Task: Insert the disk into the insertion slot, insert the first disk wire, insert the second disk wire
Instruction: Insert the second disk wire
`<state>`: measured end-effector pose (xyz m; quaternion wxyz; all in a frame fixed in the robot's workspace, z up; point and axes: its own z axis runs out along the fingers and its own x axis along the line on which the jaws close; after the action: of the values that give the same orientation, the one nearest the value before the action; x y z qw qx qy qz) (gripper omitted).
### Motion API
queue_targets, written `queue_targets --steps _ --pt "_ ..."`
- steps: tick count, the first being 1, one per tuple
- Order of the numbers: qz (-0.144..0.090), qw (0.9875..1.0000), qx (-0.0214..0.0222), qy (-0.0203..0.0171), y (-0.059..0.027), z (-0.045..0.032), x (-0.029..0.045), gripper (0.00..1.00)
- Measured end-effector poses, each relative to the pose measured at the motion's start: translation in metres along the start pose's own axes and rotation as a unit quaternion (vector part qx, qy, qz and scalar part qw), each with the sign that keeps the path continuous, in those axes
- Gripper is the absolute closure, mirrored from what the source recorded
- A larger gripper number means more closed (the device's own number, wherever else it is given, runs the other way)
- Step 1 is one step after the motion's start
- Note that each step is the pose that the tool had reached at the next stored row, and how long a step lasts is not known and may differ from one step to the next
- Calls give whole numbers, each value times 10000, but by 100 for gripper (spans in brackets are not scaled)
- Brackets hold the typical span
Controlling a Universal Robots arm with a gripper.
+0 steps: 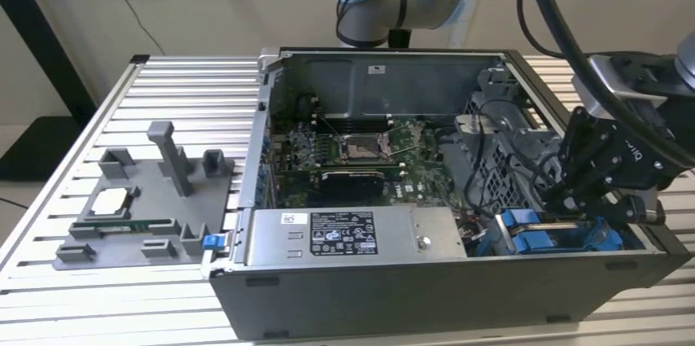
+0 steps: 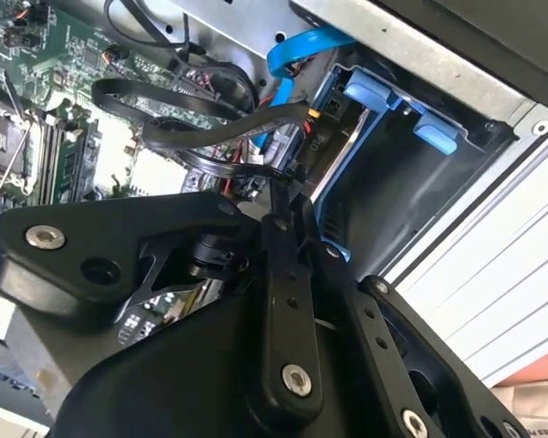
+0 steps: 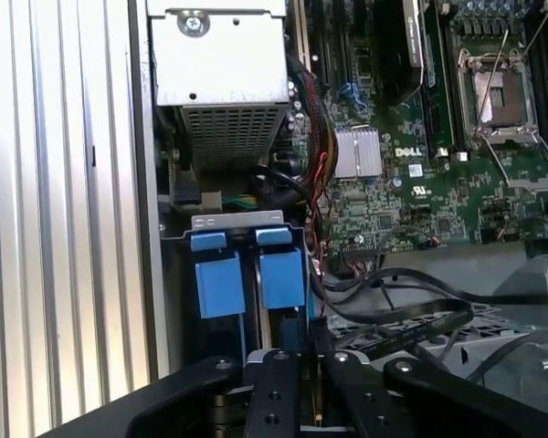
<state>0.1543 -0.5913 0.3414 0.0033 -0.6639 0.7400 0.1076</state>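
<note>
The pincer (image 1: pixel 595 199) is lowered into the case (image 1: pixel 434 297) corner at the exterior view's right, directly over the slot (image 1: pixel 559 232) with its blue rails. It is clenched. In the first wrist view, the fingers (image 3: pixel 283 383) sit just beside two blue tabs (image 3: pixel 251 278) of the slot; black cables (image 3: pixel 393 306) run alongside. The disk cannot be made out separately from the slot. The case stands on a ribbed bench (image 1: pixel 174 77).

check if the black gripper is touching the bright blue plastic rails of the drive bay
Cannot tell. In the exterior view the black gripper hangs right over the bright blue plastic rails, and its fingertips overlap them; in both wrist views its linkage hides the meeting point.
</note>
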Motion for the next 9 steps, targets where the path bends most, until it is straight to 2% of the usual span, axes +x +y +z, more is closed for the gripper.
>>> queue_targets --steps 9 --pt "-1 10000 2 2 -10 21 -24 100"
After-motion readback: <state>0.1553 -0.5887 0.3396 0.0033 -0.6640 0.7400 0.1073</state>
